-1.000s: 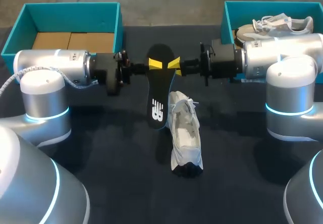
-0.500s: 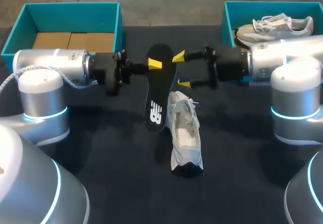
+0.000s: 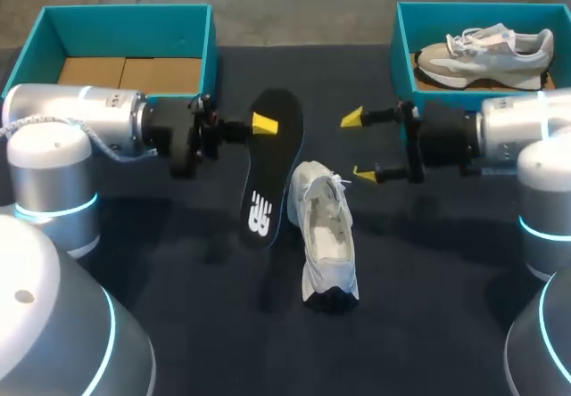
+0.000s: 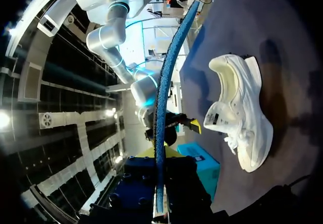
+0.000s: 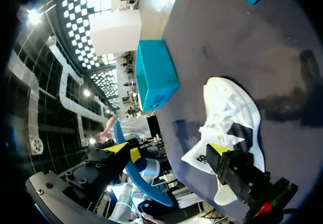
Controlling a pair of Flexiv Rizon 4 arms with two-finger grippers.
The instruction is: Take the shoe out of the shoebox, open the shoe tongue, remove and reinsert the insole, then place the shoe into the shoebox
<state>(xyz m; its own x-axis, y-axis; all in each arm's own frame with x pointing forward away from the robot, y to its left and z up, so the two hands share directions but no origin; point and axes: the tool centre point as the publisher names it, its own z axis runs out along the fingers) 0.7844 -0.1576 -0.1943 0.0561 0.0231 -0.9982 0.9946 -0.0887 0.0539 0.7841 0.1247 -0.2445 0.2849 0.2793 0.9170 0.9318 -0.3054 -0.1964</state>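
Black insole [image 3: 270, 169], one, clamped in left gripper [image 3: 264, 125] over dark table [image 3: 178, 307]. Right gripper [image 3: 358, 146] spread wide, holding nothing. Two shoes: white shoe [image 3: 326, 235] on table beside insole, grey shoe [image 3: 486, 53] inside right shoebox [image 3: 401, 44]. Left shoebox [image 3: 125, 10] teal too.

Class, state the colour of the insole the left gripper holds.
The insole is black with a white logo; head view.

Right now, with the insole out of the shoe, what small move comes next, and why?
Probably draw the right gripper back to the right, away from the white shoe: it is open and free, while the left gripper holds the insole beside the shoe.
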